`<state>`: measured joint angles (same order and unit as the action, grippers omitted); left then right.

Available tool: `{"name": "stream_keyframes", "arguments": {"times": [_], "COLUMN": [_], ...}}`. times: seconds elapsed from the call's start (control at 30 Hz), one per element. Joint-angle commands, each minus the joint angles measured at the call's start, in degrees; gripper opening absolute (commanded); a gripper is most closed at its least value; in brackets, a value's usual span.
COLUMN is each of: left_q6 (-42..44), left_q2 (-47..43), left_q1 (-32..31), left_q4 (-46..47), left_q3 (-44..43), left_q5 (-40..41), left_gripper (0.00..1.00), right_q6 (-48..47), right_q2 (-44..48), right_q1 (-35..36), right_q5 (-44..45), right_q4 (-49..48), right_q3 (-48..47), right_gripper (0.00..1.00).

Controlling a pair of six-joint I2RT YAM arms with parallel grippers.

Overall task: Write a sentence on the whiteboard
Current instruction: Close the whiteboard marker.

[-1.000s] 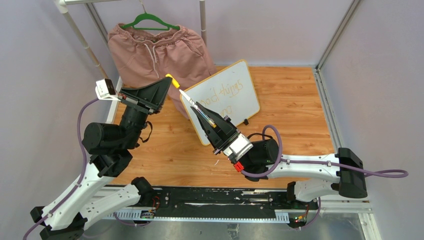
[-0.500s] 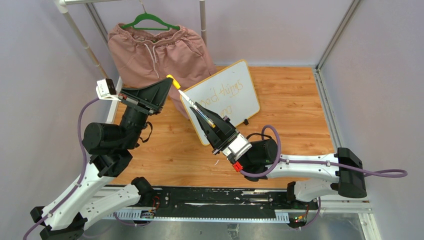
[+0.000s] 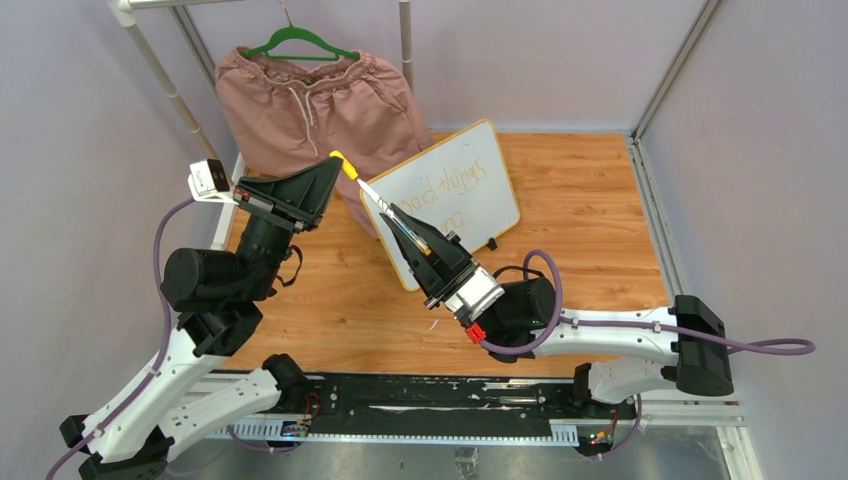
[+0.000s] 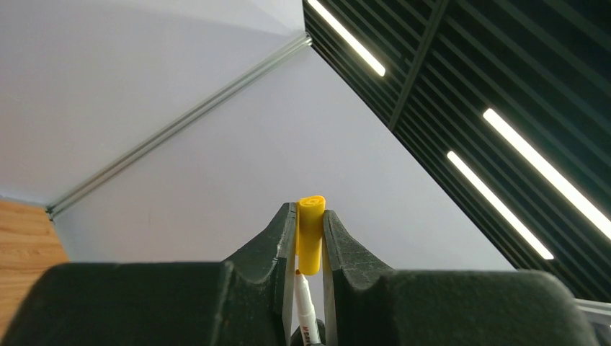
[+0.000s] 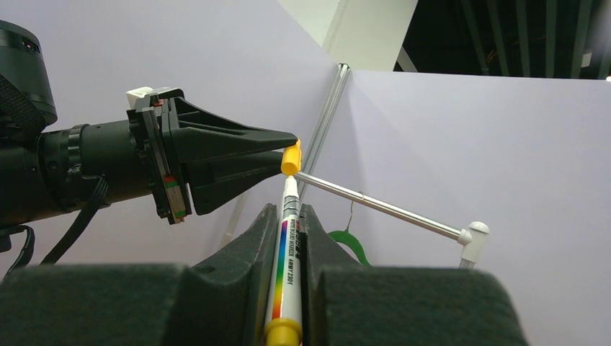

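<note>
One whiteboard stands tilted on the wooden worktop, near its far edge and about mid-width, just right of one pair of pink shorts on one green hanger. The sentence runs across the board in orange, in two lines. The lower line is partly hidden behind the right arm, so only its upper words read clearly.

Two grippers meet in the air in front of the board's left end. The right gripper has its jaws narrow, clamped on the barrel of one white marker. The left gripper is pinched just as narrowly on one yellow cap. The marker's tip touches the cap's open end, though I cannot tell whether it sits inside.
</note>
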<state>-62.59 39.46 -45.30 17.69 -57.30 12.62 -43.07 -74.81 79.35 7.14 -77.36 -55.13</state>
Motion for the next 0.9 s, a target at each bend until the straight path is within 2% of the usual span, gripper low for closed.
{"name": "stream_keyframes", "arguments": {"times": [0.0,0.87], "left_q6": [0.0,-2.0], "left_q2": [-0.5,-0.2], "left_q1": [-0.4,-0.4], "left_q4": [0.9,0.9], "left_q3": [0.5,1.0], "left_q5": [-0.1,-3.0], "left_gripper": [0.0,0.0], "right_q6": [-0.2,0.1], "right_q2": [0.1,-1.8], "right_q1": [-0.4,-0.6], "right_q5": [0.3,0.5], "right_q4": [-3.0,-2.9], "right_q3": [-2.1,-3.5], "right_gripper": [0.0,0.0]}}
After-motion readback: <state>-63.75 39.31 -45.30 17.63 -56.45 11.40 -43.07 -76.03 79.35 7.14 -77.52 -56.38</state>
